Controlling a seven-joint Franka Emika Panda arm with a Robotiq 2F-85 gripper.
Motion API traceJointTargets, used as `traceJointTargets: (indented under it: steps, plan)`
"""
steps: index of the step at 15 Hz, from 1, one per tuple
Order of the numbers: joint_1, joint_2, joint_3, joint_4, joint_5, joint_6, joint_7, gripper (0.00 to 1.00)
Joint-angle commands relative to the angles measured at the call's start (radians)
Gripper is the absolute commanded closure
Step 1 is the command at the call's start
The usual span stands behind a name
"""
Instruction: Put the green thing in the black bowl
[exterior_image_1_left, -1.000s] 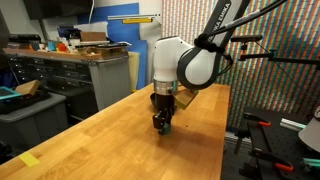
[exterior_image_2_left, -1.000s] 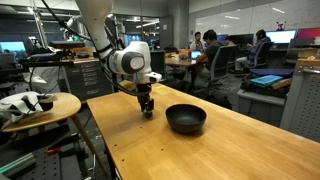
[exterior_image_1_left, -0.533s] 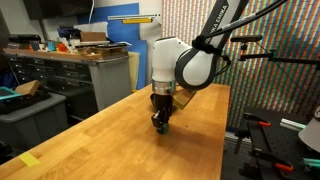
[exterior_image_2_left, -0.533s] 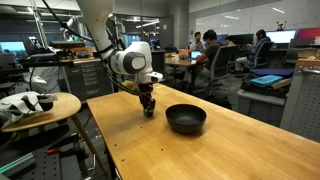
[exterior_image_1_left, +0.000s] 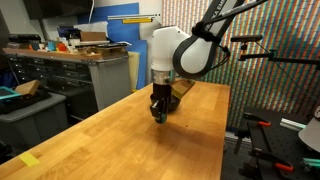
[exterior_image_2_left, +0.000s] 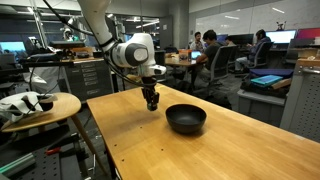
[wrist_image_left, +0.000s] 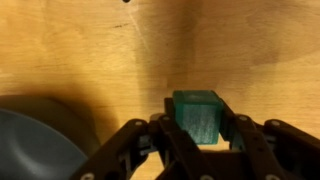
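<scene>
Fingers (wrist_image_left: 150, 140): clamped on the cube from both sides, at 3 and 9 o'clock of it. They point straight down in both exterior views.
Cube (wrist_image_left: 196, 110): green and upright, pinched between the fingertips. It seems to hang just clear of the surface and is not in the bowl.
Bowl (exterior_image_2_left: 186, 118): black and glossy, standing on the surface at 4 o'clock of the fingers and apart from them. In the wrist view it lies at 8 o'clock of the cube.
Surface (exterior_image_2_left: 215, 150): pale wood.
Arm (exterior_image_2_left: 133, 52): white, at 12 o'clock of the fingers.
</scene>
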Motion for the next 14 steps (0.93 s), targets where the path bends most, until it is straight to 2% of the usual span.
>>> traceJointTargets:
  steps: [1, 6, 14]
  plan:
    - [-0.027, -0.085, -0.003, -0.005, -0.001, -0.084, -0.05, 0.83]
    - [-0.084, -0.152, -0.016, -0.002, -0.015, -0.154, -0.092, 0.83]
    - [-0.167, -0.149, -0.091, 0.017, -0.077, -0.141, -0.075, 0.83]
